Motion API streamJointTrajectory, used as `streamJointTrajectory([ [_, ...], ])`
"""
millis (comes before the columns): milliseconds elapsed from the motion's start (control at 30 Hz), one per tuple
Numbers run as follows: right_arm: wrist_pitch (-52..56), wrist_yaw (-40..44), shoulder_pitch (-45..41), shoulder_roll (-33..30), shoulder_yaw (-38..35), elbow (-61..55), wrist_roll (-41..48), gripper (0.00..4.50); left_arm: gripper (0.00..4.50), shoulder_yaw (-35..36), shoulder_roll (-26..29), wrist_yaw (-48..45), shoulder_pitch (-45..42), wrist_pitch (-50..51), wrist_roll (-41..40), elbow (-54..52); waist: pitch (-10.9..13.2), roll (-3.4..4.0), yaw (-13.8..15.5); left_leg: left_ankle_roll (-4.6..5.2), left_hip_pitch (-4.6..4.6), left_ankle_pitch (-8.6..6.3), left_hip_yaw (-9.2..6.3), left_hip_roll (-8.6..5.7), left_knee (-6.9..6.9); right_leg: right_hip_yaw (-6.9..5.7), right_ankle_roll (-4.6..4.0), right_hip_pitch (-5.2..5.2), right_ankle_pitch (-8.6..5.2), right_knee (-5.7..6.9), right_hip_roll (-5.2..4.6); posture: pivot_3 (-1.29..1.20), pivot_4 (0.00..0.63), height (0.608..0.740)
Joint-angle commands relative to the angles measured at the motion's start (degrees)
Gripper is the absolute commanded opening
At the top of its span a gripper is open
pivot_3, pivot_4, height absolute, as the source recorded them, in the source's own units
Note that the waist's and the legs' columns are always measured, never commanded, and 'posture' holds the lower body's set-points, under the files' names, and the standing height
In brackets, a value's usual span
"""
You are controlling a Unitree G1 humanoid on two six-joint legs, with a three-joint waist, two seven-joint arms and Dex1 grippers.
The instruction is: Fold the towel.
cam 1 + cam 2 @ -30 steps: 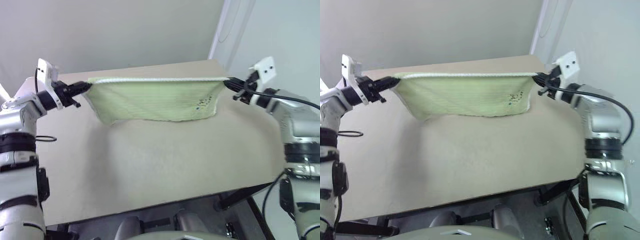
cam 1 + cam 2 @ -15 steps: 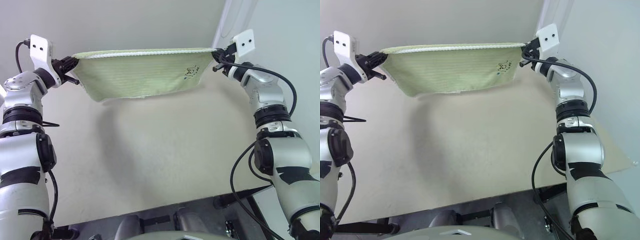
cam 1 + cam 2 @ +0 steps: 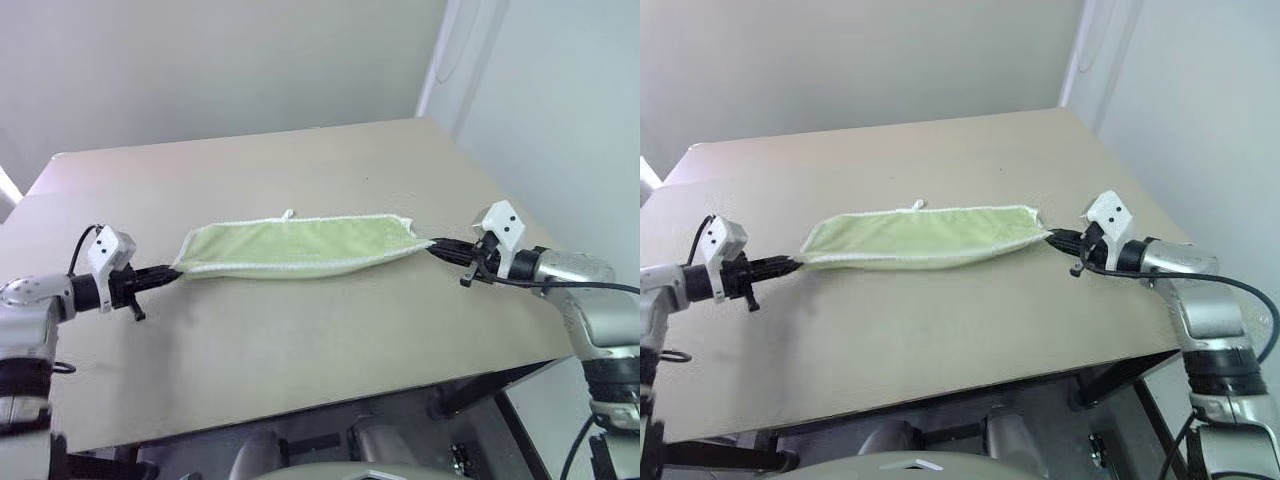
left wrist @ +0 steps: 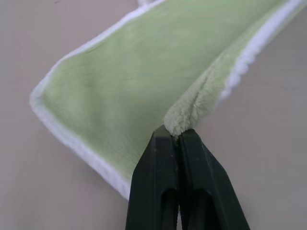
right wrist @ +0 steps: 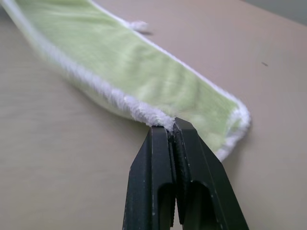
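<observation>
Your towel (image 3: 296,247) lies on the table (image 3: 300,340) as a long, narrow band running left to right, near the middle of the top and a little toward the near side. It is not folded yet, and has white edging along both long sides and a small white loop (image 3: 287,214) sticking out at the far edge. Its left end tapers to a corner pinched in your left gripper (image 3: 172,272), whose two black fingers (image 4: 158,191) are pressed together on a bunched bit of terry. Its right end curls round, and the corner there is clamped between the closed fingers (image 5: 153,187) of your right gripper (image 3: 432,245). Both grippers sit low over the table, pointing inward toward each other, with the towel stretched between them. The table is plain tan, and a pale wall (image 3: 220,60) stands beyond its far edge.
</observation>
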Motion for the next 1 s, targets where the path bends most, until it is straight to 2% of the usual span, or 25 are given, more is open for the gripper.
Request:
streamJointTrajectory([
  [33, 4.0, 1.4, 5.0, -3.1, -4.9, -7.8, 4.6, 0.03, 0.0, 5.6, 3.3, 0.2, 5.5, 5.4, -4.1, -8.5, 0.1, -0.15, 0.0, -0.02, 0.6, -0.01, 0.02, 0.0, 0.0, 0.02, 0.0, 0.55, -0.02, -0.08, -0.04, 0.0, 0.0, 0.74],
  [100, 5.2, 3.0, 9.5, -4.5, -6.1, -11.5, 6.1, 0.03, 0.0, 7.4, 4.2, 0.0, 9.2, 7.1, -5.2, -11.3, 0.1, 0.12, -0.1, -0.25, 1.2, -0.15, -0.05, 0.22, -0.05, -0.15, -0.01, 1.03, -0.04, -0.71, -0.04, 0.0, 0.0, 0.74],
  [200, 5.7, 5.4, 16.0, -6.5, -7.4, -15.5, 7.8, 0.03, 0.0, 9.9, 5.3, -0.2, 14.6, 9.2, -6.3, -14.9, 0.0, 0.4, -0.1, -0.29, 0.81, -0.17, -0.05, 0.88, -0.52, -1.19, -0.35, 1.37, 0.18, -2.46, -0.23, 0.0, 0.0, 0.74],
  [300, 4.8, 7.5, 20.5, -8.2, -7.1, -17.4, 7.6, 0.03, 0.0, 11.5, 5.9, -0.5, 18.7, 9.8, -6.5, -16.9, -0.1, 0.17, -0.1, -0.08, 0.69, -0.04, 0.5, 0.84, -0.51, -1.55, -0.38, 1.11, 0.24, -2.15, -1.23, 0.0, 0.0, 0.74],
  [400, 2.2, 8.9, 22.6, -9.7, -5.6, -16.9, 5.5, 0.03, 0.0, 12.2, 6.3, -0.9, 21.2, 9.9, -6.6, -18.0, -0.1, 0.04, 0.0, -0.04, 0.88, -0.09, 0.91, 0.8, -0.25, -1.54, -0.34, 0.9, 0.26, -1.88, -1.35, 0.0, 0.0, 0.74],
  [533, 2.2, 7.4, 18.1, -8.3, -3.4, -14.1, 5.2, 0.03, 0.0, 11.5, 5.8, 0.3, 20.5, 11.4, -7.4, -18.0, -0.1, -0.14, 0.2, -0.01, 0.55, -0.2, 0.93, 0.69, -0.29, -1.48, 0.2, 0.51, 0.91, -1.87, -1.13, 0.0, 0.0, 0.74],
  [700, 2.3, 5.9, 11.0, -5.7, 0.6, -8.8, 4.1, 0.03, 0.0, 9.3, 5.6, 1.9, 18.7, 14.4, -7.8, -17.9, -0.1, -0.16, 0.1, 0.0, 0.59, -0.19, 0.9, 0.78, -0.71, -1.49, 0.05, 0.23, 0.99, -1.82, -0.89, 0.0, 0.0, 0.74],
  [1000, 2.7, 3.6, -3.2, 0.3, 6.5, 5.6, 0.3, 0.03, 0.0, 4.5, 4.6, 3.3, 4.3, 19.7, -8.1, -7.2, -0.1, -0.14, 0.1, 0.02, 0.55, -0.18, 0.93, 0.76, -0.77, -1.47, 0.02, 0.2, 1.02, -1.84, -0.86, 0.0, 0.0, 0.74],
])
